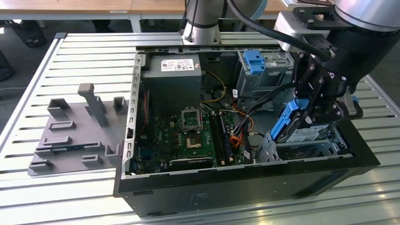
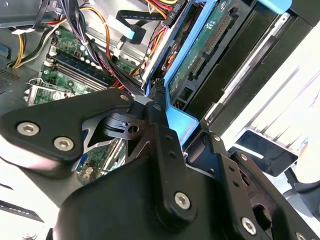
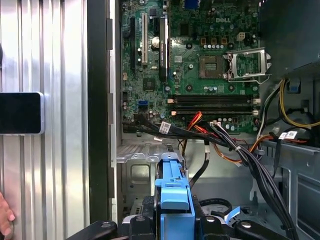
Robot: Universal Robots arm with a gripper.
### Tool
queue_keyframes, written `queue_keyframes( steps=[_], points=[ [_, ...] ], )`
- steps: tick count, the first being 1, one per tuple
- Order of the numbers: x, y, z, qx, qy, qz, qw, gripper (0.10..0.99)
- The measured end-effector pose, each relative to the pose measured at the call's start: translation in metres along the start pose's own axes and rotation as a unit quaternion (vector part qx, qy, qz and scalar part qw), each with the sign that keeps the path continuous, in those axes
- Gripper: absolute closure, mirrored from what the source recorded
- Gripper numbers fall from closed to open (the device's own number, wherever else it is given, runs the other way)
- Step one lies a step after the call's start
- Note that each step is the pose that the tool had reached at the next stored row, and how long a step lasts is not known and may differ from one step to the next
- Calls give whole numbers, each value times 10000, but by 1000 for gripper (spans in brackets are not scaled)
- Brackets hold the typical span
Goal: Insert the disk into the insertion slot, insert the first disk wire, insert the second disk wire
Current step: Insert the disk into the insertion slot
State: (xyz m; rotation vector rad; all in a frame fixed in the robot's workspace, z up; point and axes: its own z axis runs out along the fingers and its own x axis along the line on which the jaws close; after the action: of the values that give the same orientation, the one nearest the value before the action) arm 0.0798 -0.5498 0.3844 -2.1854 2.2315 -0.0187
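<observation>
In the exterior view my gripper (image 1: 312,117) is shut on the disk (image 1: 292,123), a silver drive in a bright blue carrier. The disk hangs tilted, its low end just above the insertion slot (image 1: 309,149), a low silver perforated cage at the case's right front corner. In the second wrist view the black fingers (image 2: 161,131) clamp the blue carrier (image 2: 181,120), with the disk's green underside (image 2: 210,35) facing the camera. The first wrist view shows the carrier's blue end (image 3: 172,197) over the silver cage floor (image 3: 142,172). Loose black wires (image 3: 232,150) with a blue-tipped plug (image 3: 233,215) lie beside the cage.
The open black computer case (image 1: 250,180) stands on a slatted metal table (image 1: 81,51). Inside are the motherboard (image 1: 187,133), a grey power supply (image 1: 172,79) and a taller grey cage with a blue tab (image 1: 255,61). A grey fixture (image 1: 78,131) lies at the exterior view's left. A hand (image 3: 4,220) shows beside the case.
</observation>
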Motion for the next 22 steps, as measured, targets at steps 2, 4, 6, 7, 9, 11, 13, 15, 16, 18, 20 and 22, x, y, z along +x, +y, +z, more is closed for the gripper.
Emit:
queue_keyframes(
  steps=[2, 4, 6, 7, 9, 11, 13, 15, 16, 18, 20, 22],
  points=[
    [0, 0, 15, 0, 0, 0, 10000, 718],
    [0, 1, 26, 0, 0, 0, 10000, 718],
    [0, 1, 40, 0, 0, 0, 10000, 718],
    [0, 1, 47, 0, 0, 0, 10000, 718],
    [0, 1, 61, 0, -1, 0, 10000, 718],
    [0, 2, 79, 0, 0, 0, 10000, 718],
    [0, 2, 100, 0, 1, 0, 10000, 718],
    [0, 3, 119, 0, 0, 0, 10000, 718],
    [1, 3, 130, 0, 0, 0, 10000, 718],
    [1, 3, 151, 0, 0, 0, 10000, 718],
    [1, 4, 173, 0, 0, 0, 10000, 718],
    [1, 4, 197, 0, 0, 0, 10000, 718]
  ],
)
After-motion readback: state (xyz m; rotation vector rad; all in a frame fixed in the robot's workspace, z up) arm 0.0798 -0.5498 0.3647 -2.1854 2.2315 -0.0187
